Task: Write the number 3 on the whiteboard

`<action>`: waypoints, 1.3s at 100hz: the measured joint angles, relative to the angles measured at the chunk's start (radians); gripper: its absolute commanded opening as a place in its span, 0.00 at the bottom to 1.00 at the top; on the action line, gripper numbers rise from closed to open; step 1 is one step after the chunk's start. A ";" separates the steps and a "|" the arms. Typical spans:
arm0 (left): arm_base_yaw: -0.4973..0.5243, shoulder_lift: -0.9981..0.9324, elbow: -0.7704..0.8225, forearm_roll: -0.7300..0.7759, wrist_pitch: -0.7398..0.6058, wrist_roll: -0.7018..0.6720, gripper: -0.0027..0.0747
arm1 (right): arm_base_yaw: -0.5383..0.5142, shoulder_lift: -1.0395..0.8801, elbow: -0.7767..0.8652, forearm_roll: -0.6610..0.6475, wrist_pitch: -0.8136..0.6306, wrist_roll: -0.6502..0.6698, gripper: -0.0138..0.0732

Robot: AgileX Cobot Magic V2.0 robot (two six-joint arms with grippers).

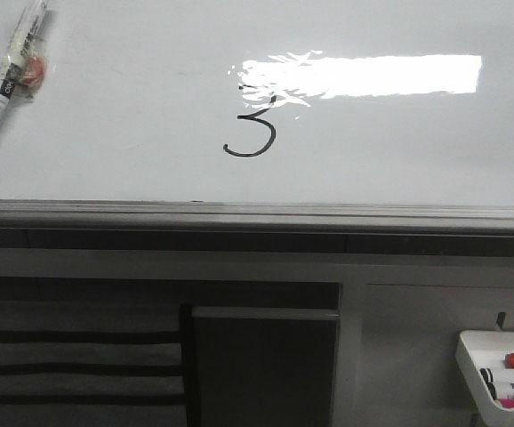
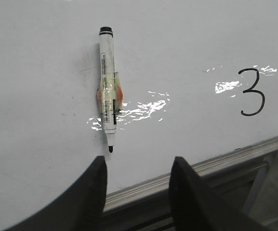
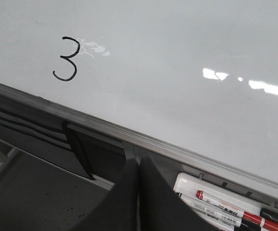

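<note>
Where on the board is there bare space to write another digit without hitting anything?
The whiteboard is bare between the marker stuck at its upper left and the number 3. It is also bare right of the 3, below the glare and above the edge rail. The marker's corner is the crowded part.
</note>
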 measured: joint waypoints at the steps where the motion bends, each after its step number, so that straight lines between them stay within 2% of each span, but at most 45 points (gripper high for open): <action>1: 0.000 0.000 0.000 0.000 0.000 0.000 0.34 | 0.000 0.000 0.000 0.000 0.000 0.000 0.07; 32: 0.000 -0.031 0.011 -0.006 -0.002 0.000 0.27 | 0.000 0.000 0.000 0.000 -0.001 0.002 0.07; 47: 0.019 -0.199 0.072 0.007 -0.045 0.000 0.18 | 0.000 0.000 0.000 -0.003 -0.004 0.002 0.07; 64: 0.063 -0.393 0.169 0.018 -0.110 0.000 0.01 | 0.000 0.000 0.000 -0.003 -0.004 0.002 0.07; 81: 0.071 -0.489 0.261 0.020 -0.171 -0.018 0.01 | 0.000 0.000 0.000 -0.003 -0.004 0.002 0.07; 88: 0.072 -0.515 0.297 0.092 -0.188 -0.102 0.01 | 0.000 0.000 0.000 -0.003 -0.004 0.002 0.07; 98: 0.076 -0.546 0.338 0.300 -0.197 -0.356 0.01 | 0.000 0.000 0.000 -0.003 -0.004 0.002 0.07; 112: 0.076 -0.578 0.402 0.570 -0.226 -0.629 0.01 | 0.000 0.000 0.000 -0.003 -0.004 0.002 0.07; 120: 0.076 -0.603 0.448 0.680 -0.267 -0.734 0.01 | 0.000 0.000 0.000 -0.003 -0.004 0.002 0.07; 130: 0.076 -0.620 0.506 0.733 -0.344 -0.793 0.01 | 0.000 0.000 0.000 -0.003 -0.004 0.002 0.07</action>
